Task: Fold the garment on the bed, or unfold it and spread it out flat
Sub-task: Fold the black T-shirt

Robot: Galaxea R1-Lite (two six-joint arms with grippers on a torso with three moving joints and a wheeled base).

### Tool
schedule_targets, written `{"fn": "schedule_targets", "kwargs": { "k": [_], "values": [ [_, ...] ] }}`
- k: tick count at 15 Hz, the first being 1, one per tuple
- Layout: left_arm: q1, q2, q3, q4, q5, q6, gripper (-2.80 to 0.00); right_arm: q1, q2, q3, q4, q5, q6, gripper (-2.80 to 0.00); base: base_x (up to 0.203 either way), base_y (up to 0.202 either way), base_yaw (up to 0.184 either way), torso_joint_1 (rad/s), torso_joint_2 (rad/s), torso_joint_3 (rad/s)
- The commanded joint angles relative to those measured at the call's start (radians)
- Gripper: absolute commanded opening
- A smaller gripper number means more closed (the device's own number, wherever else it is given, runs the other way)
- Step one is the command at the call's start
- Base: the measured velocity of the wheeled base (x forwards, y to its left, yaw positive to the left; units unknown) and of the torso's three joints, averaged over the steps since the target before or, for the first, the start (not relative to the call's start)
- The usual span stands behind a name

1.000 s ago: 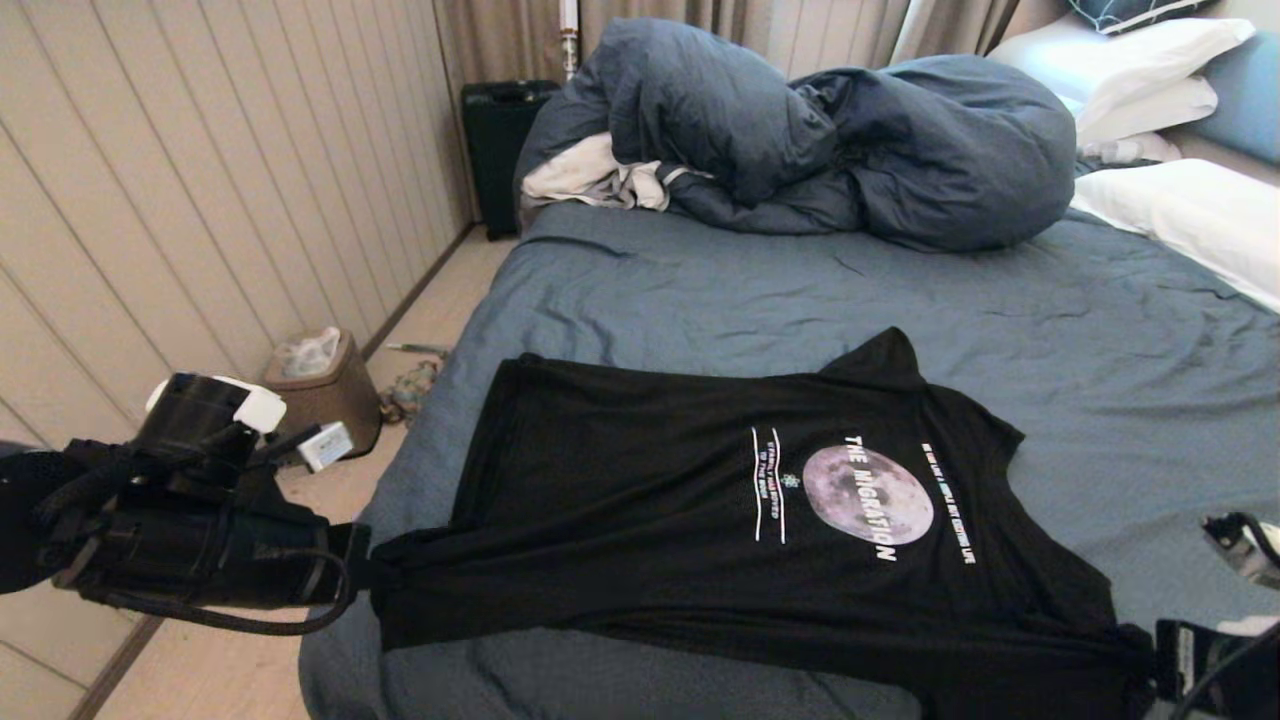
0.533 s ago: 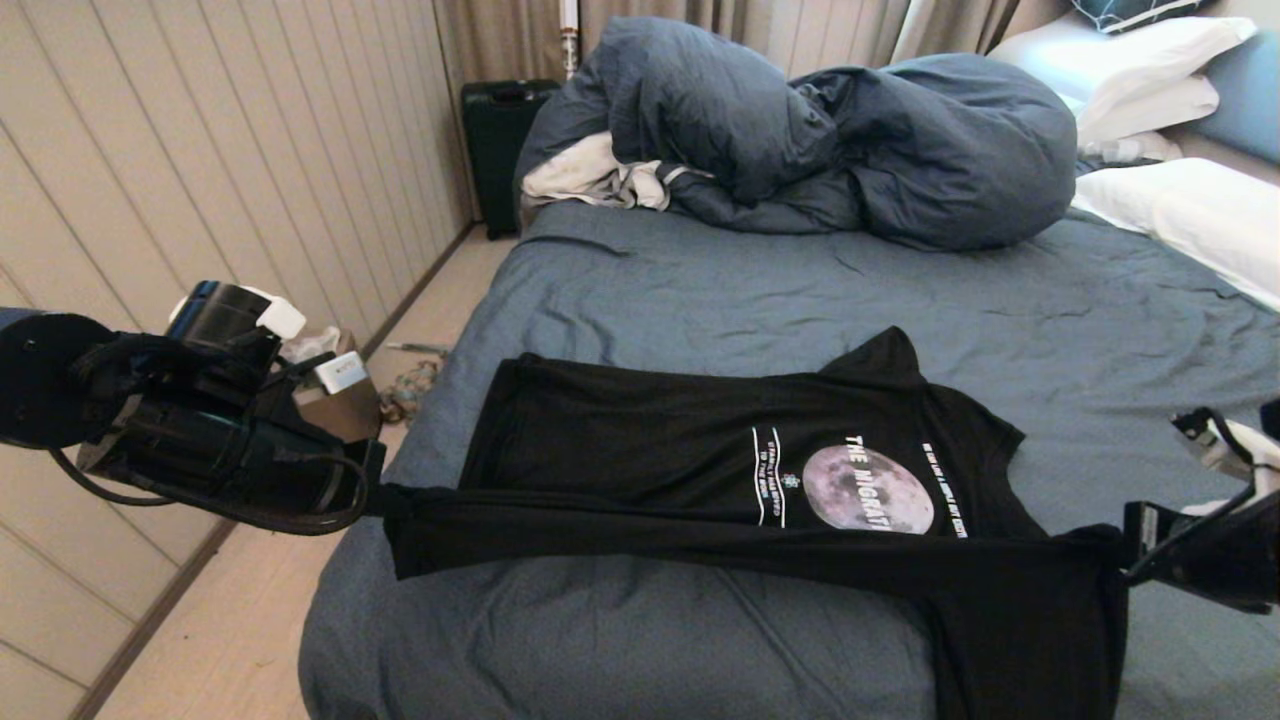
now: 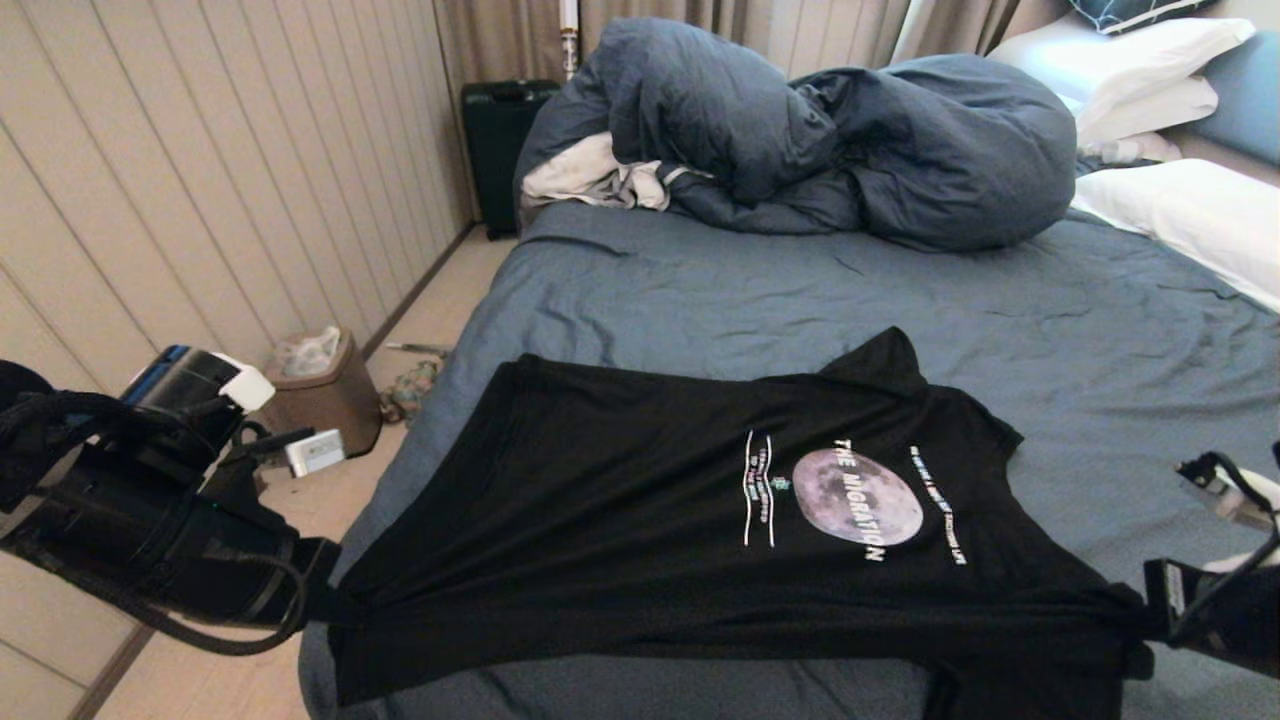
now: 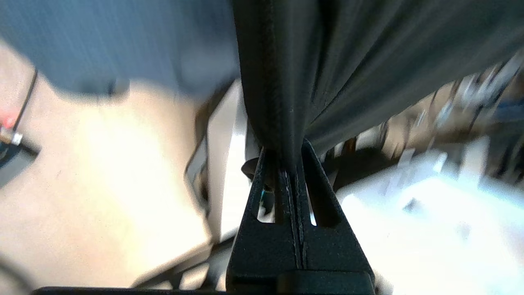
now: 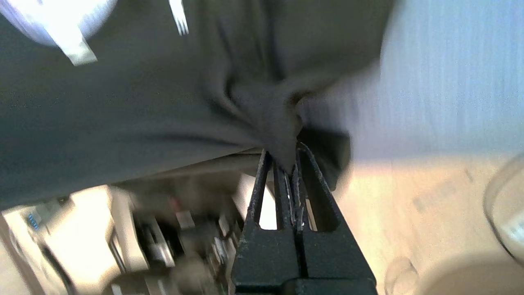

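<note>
With the left gripper (image 3: pixel 325 605) and right gripper (image 3: pixel 1150 620) each pinched tight on a near corner of the garment (image 3: pixel 640 540), spread over the bed (image 3: pixel 900 290), equal outward tension should flatten wrinkles.

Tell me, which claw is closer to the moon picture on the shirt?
The right claw, pinching the T-shirt just past the moon. The left claw holds the near hem corner.

- one black T-shirt (image 3: pixel 640 530)
- one bed (image 3: pixel 700 290)
- one dark-blue duvet (image 3: pixel 830 140)
- three white pillows (image 3: pixel 1190 215)
- one brown bin (image 3: pixel 320 390)
- one black suitcase (image 3: pixel 497 140)
- two grippers: left gripper (image 3: pixel 325 605), right gripper (image 3: pixel 1150 615)
</note>
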Motion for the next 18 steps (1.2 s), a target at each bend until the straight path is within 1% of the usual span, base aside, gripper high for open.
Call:
{"fn": "schedule_targets", "kwargs": {
  "k": [1,2,3,4,6,9,11,12,13,14,15,16,18],
  "values": [
    [-0.001,-0.029,0.02,0.04,0.001,0.011,-2.8,-0.033,-0.057,0.023,0.054,-0.014,-0.056,-2.8,0.0,0.0,0.0,0.0,0.0,0.0],
    [-0.001,-0.027,0.035,0.049,0.003,0.016,-2.8,-0.052,-0.06,0.055,0.058,-0.033,-0.106,-2.8,0.0,0.0,0.0,0.0,0.0,0.0],
    [-0.001,-0.025,0.053,0.052,0.008,0.04,-2.8,-0.058,-0.059,0.088,0.059,-0.041,-0.138,-2.8,0.0,0.0,0.0,0.0,0.0,0.0],
    [-0.003,-0.018,0.064,0.052,0.011,0.06,-2.8,-0.059,-0.054,0.106,0.059,-0.043,-0.153,-2.8,0.0,0.0,0.0,0.0,0.0,0.0],
    [-0.003,0.012,0.064,0.05,0.032,0.063,-2.8,-0.051,-0.043,0.111,0.06,-0.042,-0.154,-2.8,0.0,0.0,0.0,0.0,0.0,0.0],
    [-0.003,0.02,0.075,0.051,0.045,0.068,-2.8,-0.046,-0.051,0.081,0.063,-0.045,-0.16,-2.8,0.0,0.0,0.0,0.0,0.0,0.0],
    [-0.003,0.022,0.079,0.06,0.047,0.111,-2.8,-0.047,-0.052,0.033,0.128,-0.044,-0.178,-2.8,0.0,0.0,0.0,0.0,0.0,0.0],
    [-0.003,0.025,0.071,0.085,0.05,0.125,-2.8,-0.047,-0.052,-0.007,0.171,-0.041,-0.185,-2.8,0.0,0.0,0.0,0.0,0.0,0.0],
    [-0.003,0.024,0.068,0.112,0.068,0.162,-2.8,-0.046,-0.051,-0.041,0.206,-0.041,-0.189,-2.8,0.0,0.0,0.0,0.0,0.0,0.0],
    [-0.003,0.024,0.065,0.154,0.101,0.216,-2.8,-0.046,-0.049,-0.067,0.232,-0.043,-0.196,-2.8,0.0,0.0,0.0,0.0,0.0,0.0],
    [-0.003,0.025,0.053,0.191,0.128,0.244,-2.8,-0.047,-0.043,-0.09,0.27,-0.044,-0.22,-2.8,0.0,0.0,0.0,0.0,0.0,0.0],
    [-0.003,0.036,0.037,0.21,0.14,0.248,-2.8,-0.046,-0.034,-0.093,0.302,-0.045,-0.249,-2.8,0.0,0.0,0.0,0.0,0.0,0.0],
    [-0.004,0.081,0.028,0.214,0.143,0.246,-2.8,-0.035,-0.003,-0.073,0.302,-0.044,-0.262,-2.8,0.0,0.0,0.0,0.0,0.0,0.0]
  ]
}}
